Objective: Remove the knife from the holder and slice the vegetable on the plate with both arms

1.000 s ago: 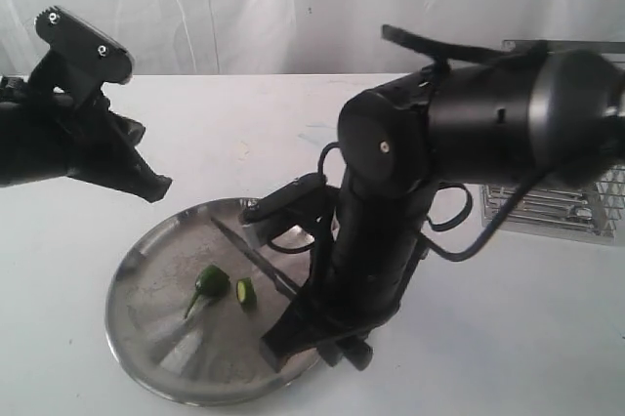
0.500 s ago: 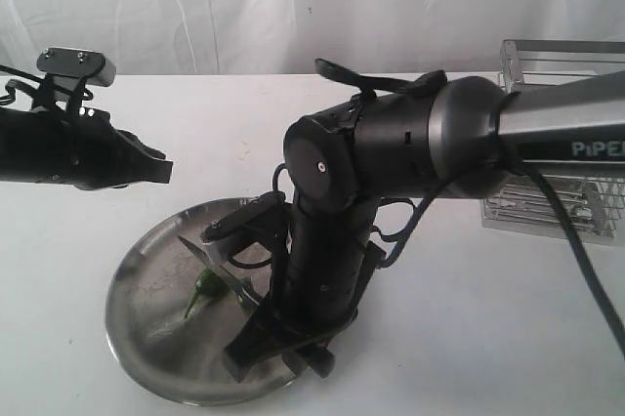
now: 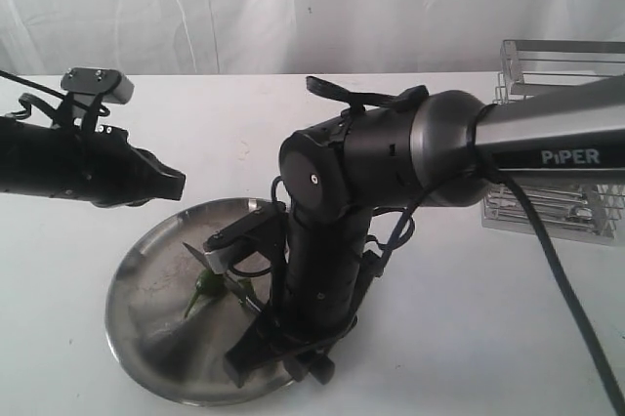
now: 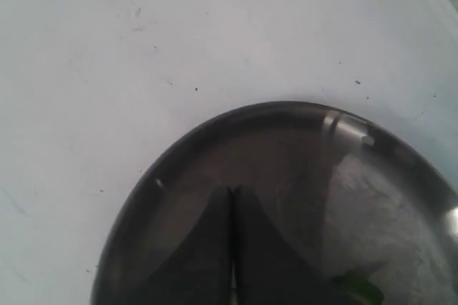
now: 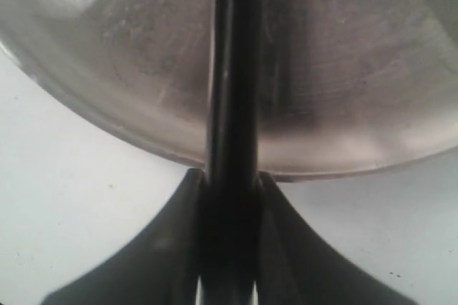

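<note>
Gripping the black-handled knife (image 5: 232, 69) — right hand (image 5: 230, 180) over the scuffed, shiny plate (image 5: 129, 47); left hand (image 4: 232, 197) closed.

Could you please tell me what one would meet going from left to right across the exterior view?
First the left arm, then the vegetable, the right arm and the holder; the plate overlaps several, so I leave it out.

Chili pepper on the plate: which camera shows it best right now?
The exterior view: the chili pepper shows on the plate, next to the knife blade. The left wrist view catches only a green sliver at the frame edge; the right wrist view shows none of it.
</note>
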You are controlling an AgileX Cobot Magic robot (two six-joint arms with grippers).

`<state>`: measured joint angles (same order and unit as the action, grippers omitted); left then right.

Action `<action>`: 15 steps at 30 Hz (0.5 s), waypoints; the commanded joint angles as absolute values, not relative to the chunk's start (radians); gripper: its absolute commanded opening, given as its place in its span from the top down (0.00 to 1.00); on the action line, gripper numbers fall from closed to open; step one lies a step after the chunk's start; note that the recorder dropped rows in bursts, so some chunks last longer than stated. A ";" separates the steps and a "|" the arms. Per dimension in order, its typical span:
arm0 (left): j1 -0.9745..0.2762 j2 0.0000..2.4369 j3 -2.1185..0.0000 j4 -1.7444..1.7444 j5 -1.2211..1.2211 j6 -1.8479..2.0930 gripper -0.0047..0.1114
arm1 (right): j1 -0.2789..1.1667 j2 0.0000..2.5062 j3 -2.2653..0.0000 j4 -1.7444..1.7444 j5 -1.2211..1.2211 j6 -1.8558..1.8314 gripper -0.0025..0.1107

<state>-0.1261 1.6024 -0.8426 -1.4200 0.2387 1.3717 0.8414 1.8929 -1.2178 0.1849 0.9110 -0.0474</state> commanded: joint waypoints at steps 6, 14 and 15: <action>-0.121 1.697 -0.846 -1.430 0.264 1.377 0.96 | 0.842 1.910 -1.224 0.185 0.912 -0.044 0.98; -0.121 1.738 -0.852 -1.518 0.321 1.377 0.96 | 0.842 1.910 -1.224 0.185 0.910 -0.042 0.98; -0.121 1.738 -0.851 -1.541 0.344 1.382 0.96 | 0.842 1.910 -1.224 0.185 0.910 -0.042 0.98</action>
